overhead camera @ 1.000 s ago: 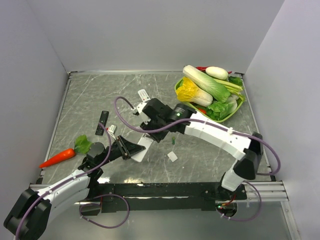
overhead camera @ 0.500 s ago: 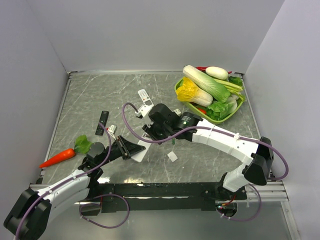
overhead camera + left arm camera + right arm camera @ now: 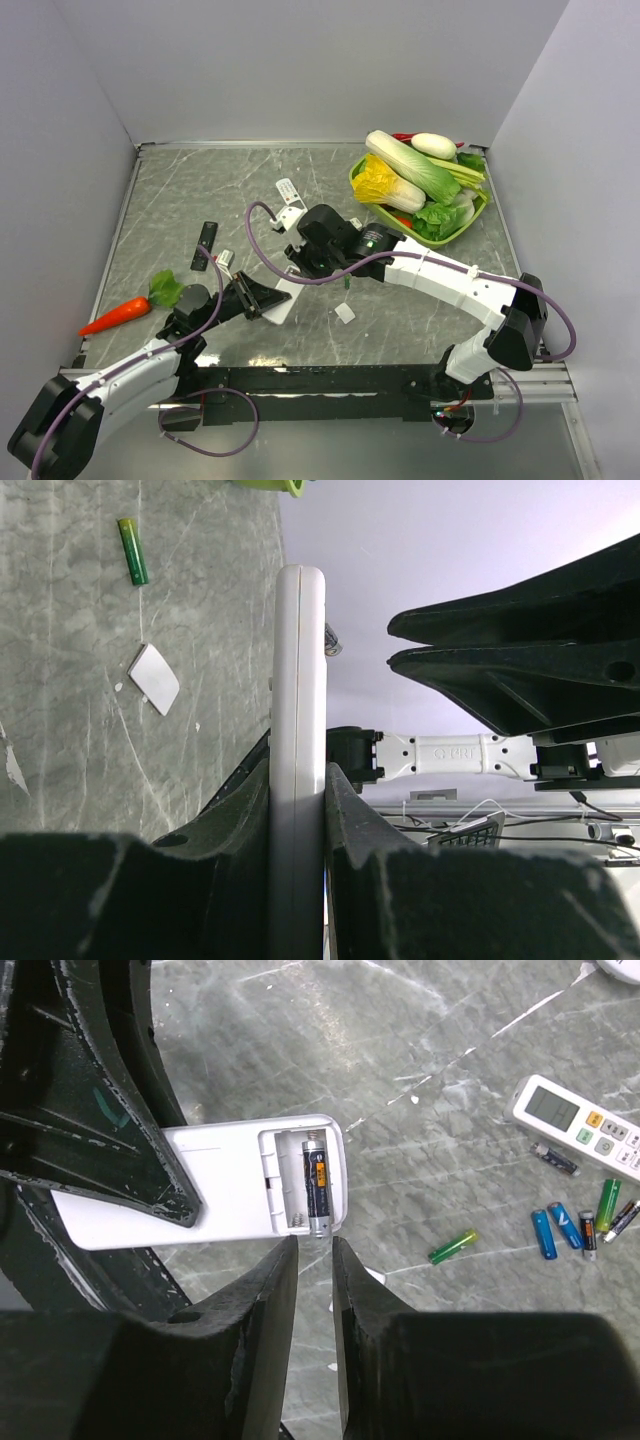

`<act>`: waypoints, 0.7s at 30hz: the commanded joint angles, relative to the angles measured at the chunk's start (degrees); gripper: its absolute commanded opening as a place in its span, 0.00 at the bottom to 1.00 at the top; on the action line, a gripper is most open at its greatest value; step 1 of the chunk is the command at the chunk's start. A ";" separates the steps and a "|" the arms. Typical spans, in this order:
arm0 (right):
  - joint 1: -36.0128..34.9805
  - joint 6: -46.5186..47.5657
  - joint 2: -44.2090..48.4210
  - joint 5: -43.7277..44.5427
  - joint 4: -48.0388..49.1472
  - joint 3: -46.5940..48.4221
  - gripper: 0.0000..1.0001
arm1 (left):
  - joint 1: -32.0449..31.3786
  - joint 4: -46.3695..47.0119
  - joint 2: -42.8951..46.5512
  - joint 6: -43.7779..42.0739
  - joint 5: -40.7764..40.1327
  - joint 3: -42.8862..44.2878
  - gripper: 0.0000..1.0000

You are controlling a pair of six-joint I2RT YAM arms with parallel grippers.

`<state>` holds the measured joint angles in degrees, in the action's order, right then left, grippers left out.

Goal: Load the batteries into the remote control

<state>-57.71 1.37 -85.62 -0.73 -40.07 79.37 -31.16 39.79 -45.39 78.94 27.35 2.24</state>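
Note:
My left gripper [image 3: 262, 297] is shut on a white remote control [image 3: 284, 296] and holds it by its flat faces. In the right wrist view the remote [image 3: 200, 1195] lies back up with its compartment open. One dark battery [image 3: 316, 1182] sits in the compartment, its end at the remote's edge. My right gripper [image 3: 315, 1245] hovers just off that end, its jaws a narrow gap apart with nothing between them. A green battery [image 3: 453, 1246] lies loose on the table. Several more batteries [image 3: 575, 1225] lie farther off.
A small white cover [image 3: 344, 313] lies near the green battery [image 3: 347, 281]. A second white remote [image 3: 585, 1130] lies by the loose batteries. There is a black remote [image 3: 205, 240], a carrot [image 3: 125, 312] at the left, and a green basket of vegetables [image 3: 484, 207] at the back right.
My right arm has swung its elbow to the right and brought its gripper's jaws closer together. My left arm has held still with the remote.

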 commanded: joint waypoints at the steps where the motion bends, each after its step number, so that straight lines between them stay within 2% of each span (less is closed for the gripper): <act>1: 0.41 0.74 -0.95 -1.55 1.31 0.52 0.27 | 0.04 4.15 -0.32 0.25 1.12 -4.44 0.02; 21: 0.50 0.66 -3.05 0.03 0.70 -0.18 0.28 | 0.04 4.51 0.39 0.69 1.21 -4.44 0.02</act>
<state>-57.69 1.56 -87.68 -1.74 -40.23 79.37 -31.16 40.03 -45.25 78.98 27.42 2.24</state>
